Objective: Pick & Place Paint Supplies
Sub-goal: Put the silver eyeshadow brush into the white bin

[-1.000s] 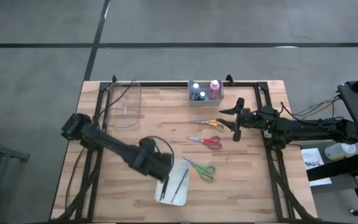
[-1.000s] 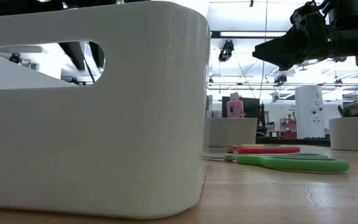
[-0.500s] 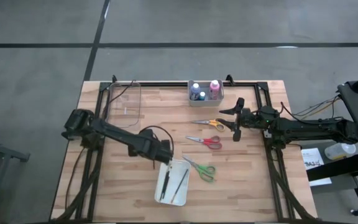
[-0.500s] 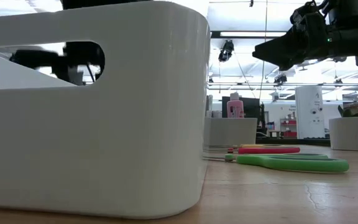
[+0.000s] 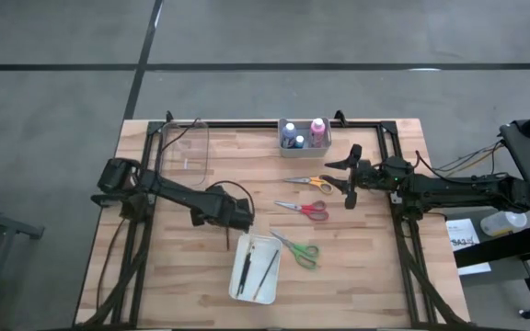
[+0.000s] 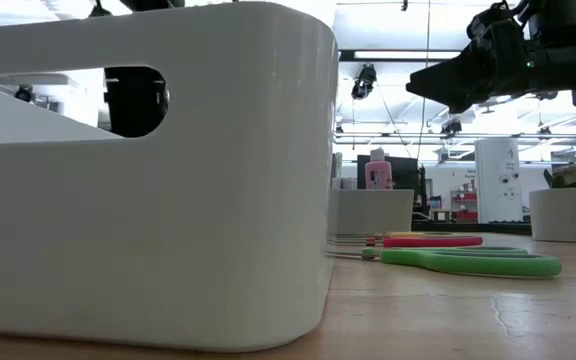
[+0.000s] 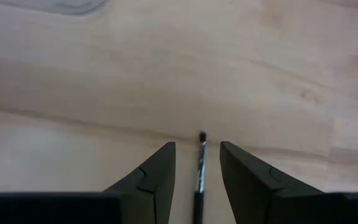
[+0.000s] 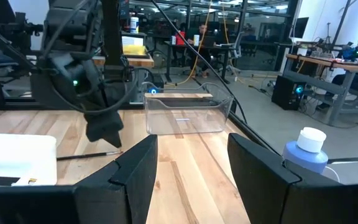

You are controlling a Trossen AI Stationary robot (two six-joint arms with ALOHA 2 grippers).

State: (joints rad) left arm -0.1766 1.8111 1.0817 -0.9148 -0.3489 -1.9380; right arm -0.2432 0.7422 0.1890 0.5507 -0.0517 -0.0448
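Your left gripper [image 5: 231,223] sits low over the table [image 5: 191,276], just beyond the far end of the white bin [image 5: 256,268]. In the left wrist view its jaws stand narrow with a thin dark brush [image 7: 199,168] between them. Whether they actually pinch it or only straddle it you cannot tell from here; in the right wrist view the brush lies flat on the wood under that gripper, its tip pointing away from the bin.

Two brushes [image 5: 267,269] already lie inside the white bin, so judge the brush sorting as well under way, with this one loose brush left to go in.

The bottles look done: the pink bottle [image 5: 317,128], the blue bottle [image 5: 289,130] and a shorter one stand together in the small grey container [image 5: 303,143] at the far edge of the table.

The scissors are all still out on the wood: the orange scissors [image 5: 308,182], the red scissors [image 5: 304,209] and the green scissors [image 5: 298,249], the green pair just beside the bin. The large clear tub [image 5: 185,154] at the far left shows nothing inside.

Your right gripper [image 5: 351,182] waits above the table next to the orange scissors, its jaws apart and holding nothing.
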